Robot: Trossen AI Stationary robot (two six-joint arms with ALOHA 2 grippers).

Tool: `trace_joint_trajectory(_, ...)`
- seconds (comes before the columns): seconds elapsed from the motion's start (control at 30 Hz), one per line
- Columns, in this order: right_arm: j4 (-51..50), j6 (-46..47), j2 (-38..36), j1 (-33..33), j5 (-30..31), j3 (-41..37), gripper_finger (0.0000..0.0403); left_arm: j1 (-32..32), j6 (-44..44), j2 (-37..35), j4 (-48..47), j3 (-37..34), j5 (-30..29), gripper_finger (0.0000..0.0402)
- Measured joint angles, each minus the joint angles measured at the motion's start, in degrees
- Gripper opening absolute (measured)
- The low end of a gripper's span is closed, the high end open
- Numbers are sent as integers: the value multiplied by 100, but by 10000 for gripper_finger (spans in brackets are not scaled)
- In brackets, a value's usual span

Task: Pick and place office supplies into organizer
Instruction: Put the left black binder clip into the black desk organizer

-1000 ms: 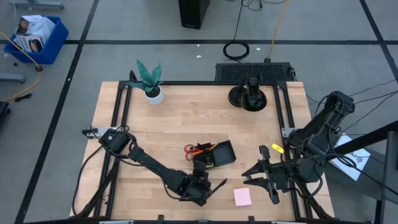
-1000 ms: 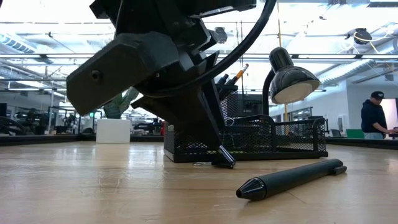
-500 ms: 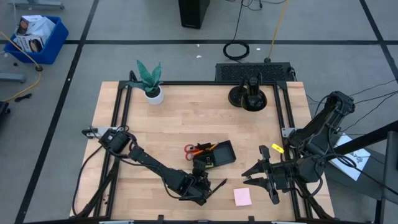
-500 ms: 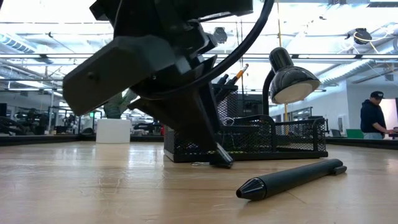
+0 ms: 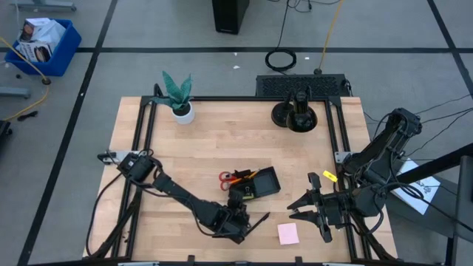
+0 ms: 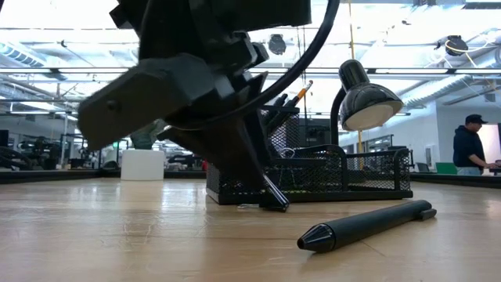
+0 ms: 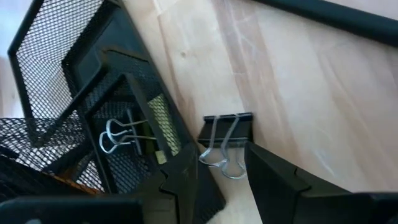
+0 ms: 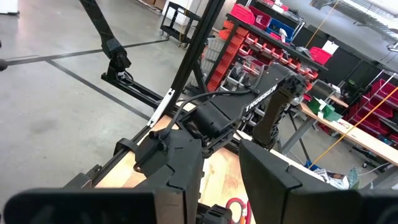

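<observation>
The black mesh organizer [image 5: 260,182] stands mid-table with red-handled scissors [image 5: 225,178] and orange pencils [image 5: 241,176] sticking up from it. One black clip [image 7: 118,138] lies inside a compartment. A second black clip [image 7: 227,129] lies on the wood just outside the organizer's wall. My left gripper [image 7: 217,157] is open and slants down at it, a finger on each side of the clip's wire handles [image 7: 219,163]. A black pen [image 5: 259,221] and a pink sticky-note pad [image 5: 288,233] lie near the front edge. My right gripper [image 5: 314,207] waits open, held level above the table's right side. My left gripper's fingers stand on either side of the clip's wire handles [image 7: 211,160], slanting down from the near side. Whether either finger touches the wires, I cannot tell. The clip lies flat on the table against the organizer's wall.
A tiny yellow-green piece [image 5: 329,176] lies by the right edge. A plant in a white pot [image 5: 178,97] stands far left, and a black lamp on a round base [image 5: 295,114] far right. A person [image 6: 471,146] stands in the room beyond the table.
</observation>
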Motion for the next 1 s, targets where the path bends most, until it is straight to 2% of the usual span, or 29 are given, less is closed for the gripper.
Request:
trace_joint_trajectory(0.6, 7, 1, 0, -1, -2, 0, 100, -5, -69, 63, -48, -2, -26, 140)
trace_joint_trajectory(1.0, 9, -1, 0, 0, -3, 0, 100, -32, -129, 109, 5, -2, -291, 140)
